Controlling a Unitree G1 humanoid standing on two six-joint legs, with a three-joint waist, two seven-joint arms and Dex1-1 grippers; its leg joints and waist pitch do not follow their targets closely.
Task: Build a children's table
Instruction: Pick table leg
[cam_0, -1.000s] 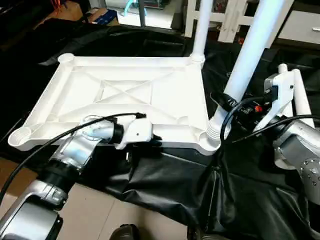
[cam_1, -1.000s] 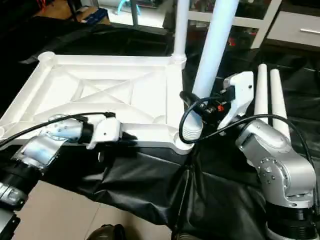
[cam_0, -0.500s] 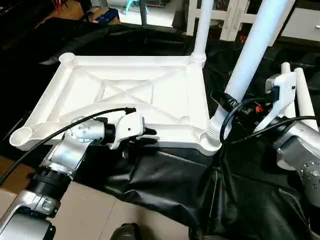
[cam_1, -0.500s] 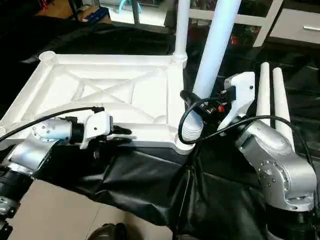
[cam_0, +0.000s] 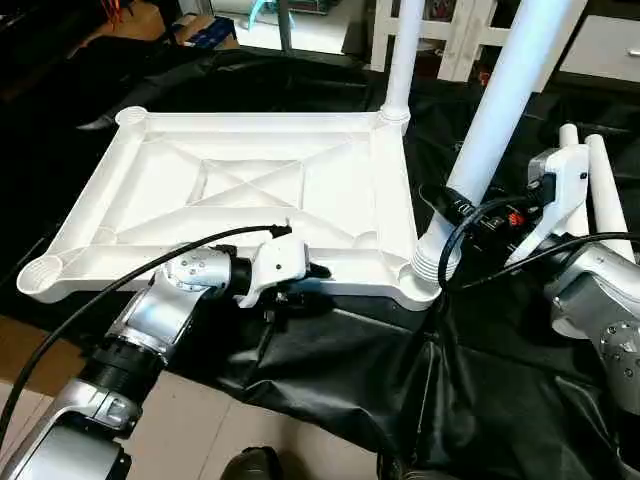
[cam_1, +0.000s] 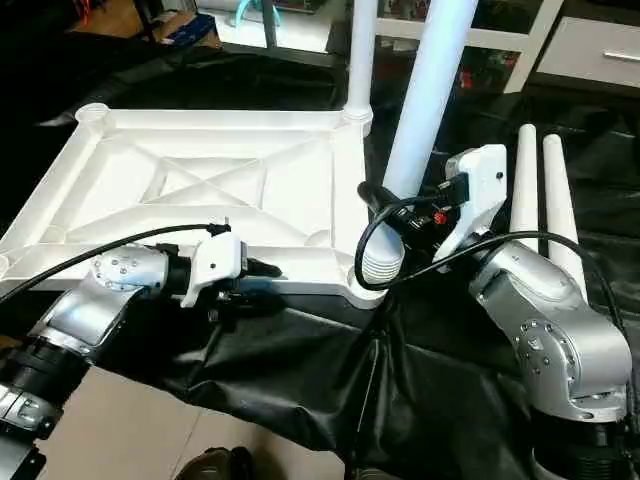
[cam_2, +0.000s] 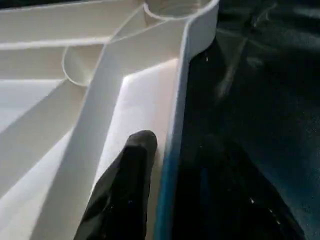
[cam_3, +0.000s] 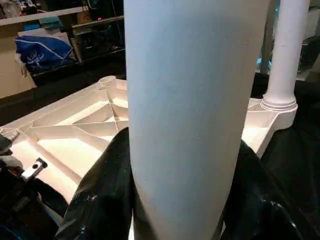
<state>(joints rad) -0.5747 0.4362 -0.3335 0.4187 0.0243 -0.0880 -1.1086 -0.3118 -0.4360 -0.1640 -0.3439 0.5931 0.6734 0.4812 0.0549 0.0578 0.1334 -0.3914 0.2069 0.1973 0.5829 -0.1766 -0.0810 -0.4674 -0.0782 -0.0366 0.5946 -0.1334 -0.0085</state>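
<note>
I see the tabletop (cam_0: 250, 190) lying underside up on the black-draped work table (cam_0: 330, 350), its long axis running from 9 to 3 o'clock; one leg (cam_0: 400, 60) stands seated in the far-right socket at about 1 o'clock, and two spare legs (cam_1: 540, 200) lie side by side at 3 o'clock beyond my right arm; the leg in hand (cam_0: 500, 120) leans toward 1 o'clock with its ribbed foot in the near-right corner socket (cam_0: 430, 275), so it must be tipped upright and pushed down; my right gripper (cam_3: 175, 200) is clenched on this leg, one finger either side; my left gripper (cam_0: 300, 275) is at 6 o'clock on the near rim, one finger (cam_2: 125, 190) inside the wall, one outside, apparently pinching it; compared with a second ago, the left wrist has dropped from above the rim to its edge
</note>
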